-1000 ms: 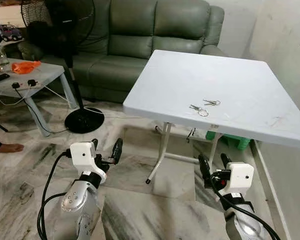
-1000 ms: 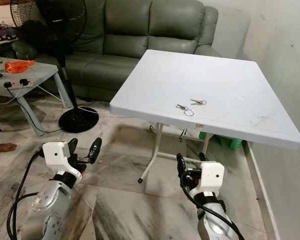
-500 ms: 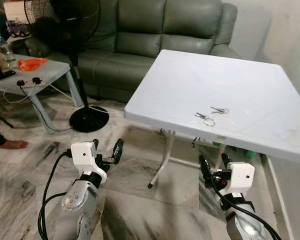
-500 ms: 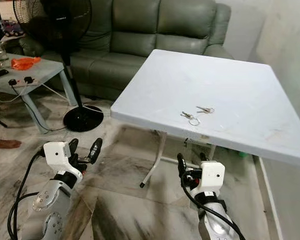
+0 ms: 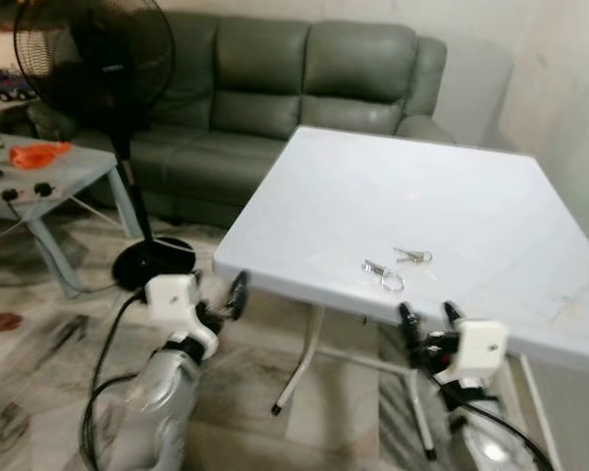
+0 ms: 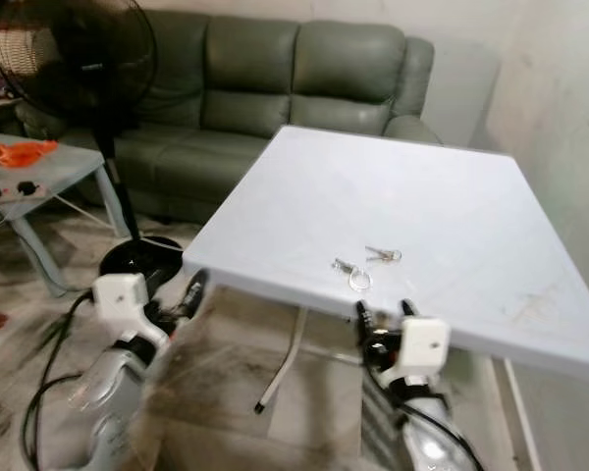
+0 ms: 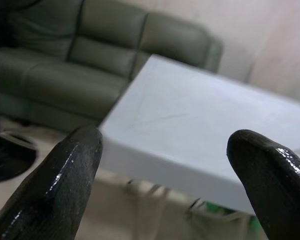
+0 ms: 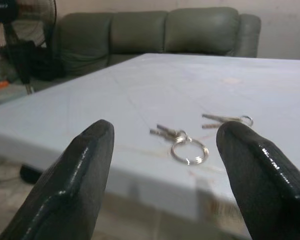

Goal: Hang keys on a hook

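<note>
From the head camera I see the white bench filling the centre and right of the frame, with two sets of keys near its front edge. The keys on the large ring lie just below centre, and a second, smaller set of keys lies just beside them, a little farther up and right. My right tool sits at lower right, just in front of the bench edge and below the keys, its two black fingers apart with nothing between them; its wrist camera looks across the bench top at the ring of keys. My left tool is at lower left, near the bench's front-left corner, fingers spread and empty, and in its wrist view the bench corner shows between the fingers. A green sofa runs across the top of the frame. A black standing fan occupies the upper left, beside a low side table carrying an orange item. The floor is marbled stone.
</note>
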Controlling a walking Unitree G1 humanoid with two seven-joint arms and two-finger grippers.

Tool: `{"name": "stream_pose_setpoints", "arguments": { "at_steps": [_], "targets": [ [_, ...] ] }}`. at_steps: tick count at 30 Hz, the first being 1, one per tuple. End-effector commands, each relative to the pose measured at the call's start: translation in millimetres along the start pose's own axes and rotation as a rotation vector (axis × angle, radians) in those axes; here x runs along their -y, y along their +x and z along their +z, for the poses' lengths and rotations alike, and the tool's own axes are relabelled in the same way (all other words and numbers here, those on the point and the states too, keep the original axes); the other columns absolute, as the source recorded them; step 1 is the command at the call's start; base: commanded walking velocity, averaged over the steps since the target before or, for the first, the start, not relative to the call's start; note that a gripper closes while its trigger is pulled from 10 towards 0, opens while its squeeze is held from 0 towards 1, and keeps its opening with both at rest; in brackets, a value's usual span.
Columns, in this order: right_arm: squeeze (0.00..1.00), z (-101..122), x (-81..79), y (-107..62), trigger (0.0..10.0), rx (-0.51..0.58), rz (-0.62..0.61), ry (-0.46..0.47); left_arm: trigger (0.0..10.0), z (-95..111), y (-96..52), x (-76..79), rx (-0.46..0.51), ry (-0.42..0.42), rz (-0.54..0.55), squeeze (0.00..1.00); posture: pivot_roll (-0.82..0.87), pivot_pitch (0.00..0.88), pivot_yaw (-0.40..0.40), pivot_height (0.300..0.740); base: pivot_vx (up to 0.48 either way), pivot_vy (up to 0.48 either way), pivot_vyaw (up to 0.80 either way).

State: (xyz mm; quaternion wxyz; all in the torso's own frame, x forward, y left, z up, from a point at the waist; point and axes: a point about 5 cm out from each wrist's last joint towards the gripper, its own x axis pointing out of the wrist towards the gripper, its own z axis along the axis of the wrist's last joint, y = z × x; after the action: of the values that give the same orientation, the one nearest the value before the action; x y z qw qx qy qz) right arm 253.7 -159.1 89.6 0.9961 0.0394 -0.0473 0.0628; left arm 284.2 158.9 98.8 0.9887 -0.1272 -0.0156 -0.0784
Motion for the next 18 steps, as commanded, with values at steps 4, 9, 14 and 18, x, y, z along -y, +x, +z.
{"name": "stream_pose_setpoints", "arguments": {
  "at_steps": [4, 9, 14, 18],
  "targets": [
    [0.0, -0.2, 12.2, -4.9, 10.0, -0.007, -0.041, -0.017, 10.0, 0.3, 4.5, 13.5, 0.004, -0.011, -0.045, 0.0, 0.02, 0.0, -0.033, 0.74, 0.369, 0.0, 0.0],
    [0.0, -0.2, 12.2, -5.1, 10.0, -0.008, -0.042, -0.016, 10.0, 0.3, 4.4, 13.3, 0.004, -0.012, -0.043, 0.0, 0.02, 0.0, -0.033, 0.74, 0.369, 0.0, 0.0],
    [0.0, -0.3, 11.7, -5.0, 10.0, -0.009, -0.043, -0.016, 10.0, 0.2, 4.3, 12.7, 0.002, -0.012, -0.041, 0.0, 0.02, 0.0, -0.033, 0.74, 0.37, 0.0, 0.0],
    [0.0, -0.6, 11.5, -5.1, 10.0, -0.01, -0.043, -0.014, 10.0, 0.1, 4.2, 12.5, 0.0, -0.011, -0.04, 0.0, 0.02, 0.0, -0.032, 0.74, 0.37, 0.0, 0.0]
  ]
}}
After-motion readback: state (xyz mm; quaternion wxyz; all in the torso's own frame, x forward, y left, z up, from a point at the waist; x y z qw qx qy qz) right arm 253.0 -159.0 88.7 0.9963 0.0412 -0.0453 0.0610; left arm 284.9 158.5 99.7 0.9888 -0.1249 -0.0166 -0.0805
